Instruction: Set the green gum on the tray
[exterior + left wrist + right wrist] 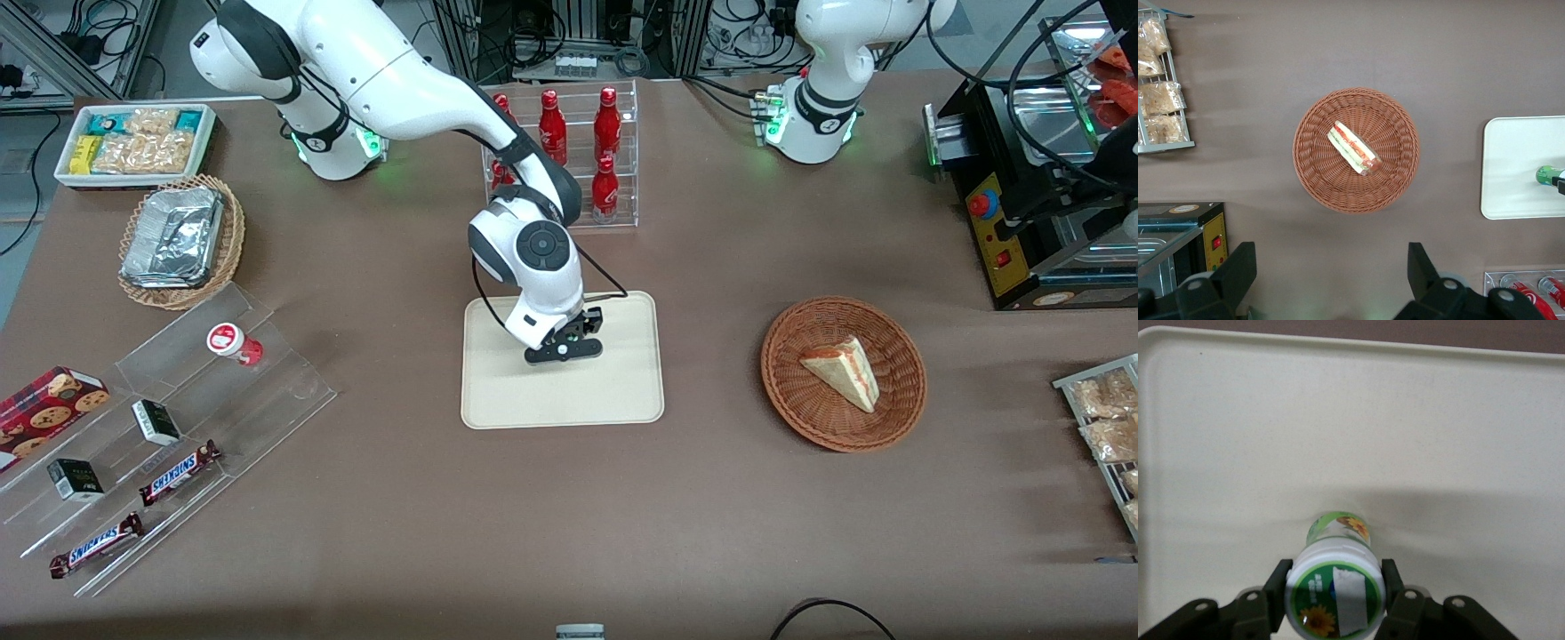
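The gripper [1335,603] hung low over the middle of the cream tray [622,391], its fingers [1277,590] clamped on either side of the green gum bottle [1336,587] just below its white lid. Whether the base had reached the tray could not be told. The release looked best done by settling the bottle flat and upright first, then parting the fingers evenly and lifting straight up, so that neither pad tipped it. The right arm reached out from its base, wrist bent steeply downward above the tray.
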